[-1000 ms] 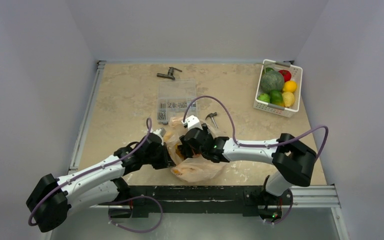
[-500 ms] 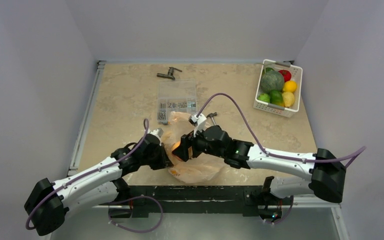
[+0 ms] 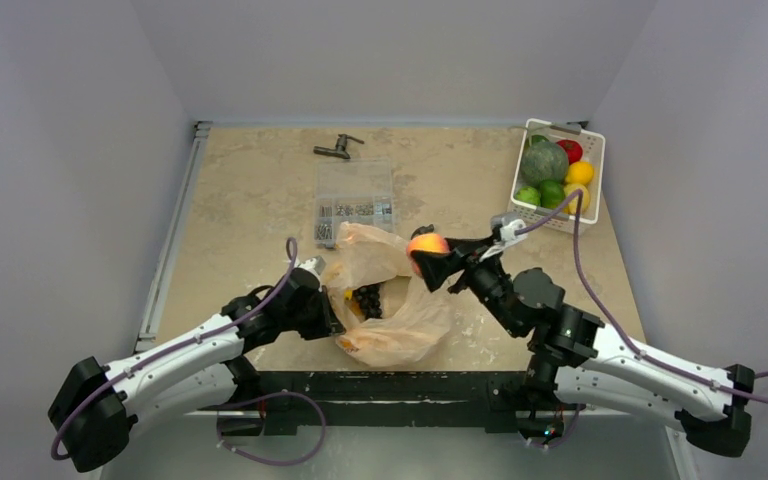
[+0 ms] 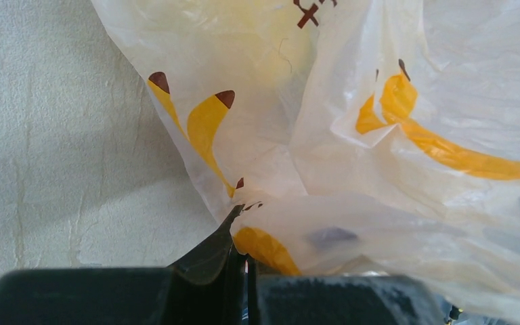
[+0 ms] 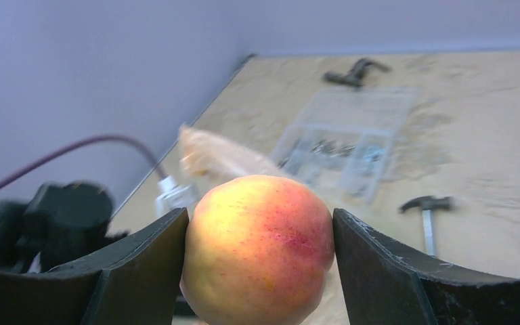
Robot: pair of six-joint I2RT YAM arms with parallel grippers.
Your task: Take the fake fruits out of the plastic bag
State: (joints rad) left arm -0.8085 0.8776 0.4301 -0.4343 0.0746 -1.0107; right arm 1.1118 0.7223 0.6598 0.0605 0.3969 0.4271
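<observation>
- The right gripper is grasping the peach, with one black finger pressing on each side of the fruit.
- The peach is hanging in the air between those fingers, out of the plastic bag and not touching it.
- The bag is lying on the table, below this gripper and off to its left.
- The left gripper is clenching a fold of the bag's edge, its jaws pressed together with the thin film pinched between them.
- Just to the right of the left gripper the bag's mouth is gaping open, and a dark bumpy cluster is showing inside; I cannot tell what it is.
- A hammer is lying on the table just beyond the right gripper, and a clear parts box is sitting farther out beyond it.
- A white basket of produce is standing well apart, beyond the right gripper and to its right.
</observation>
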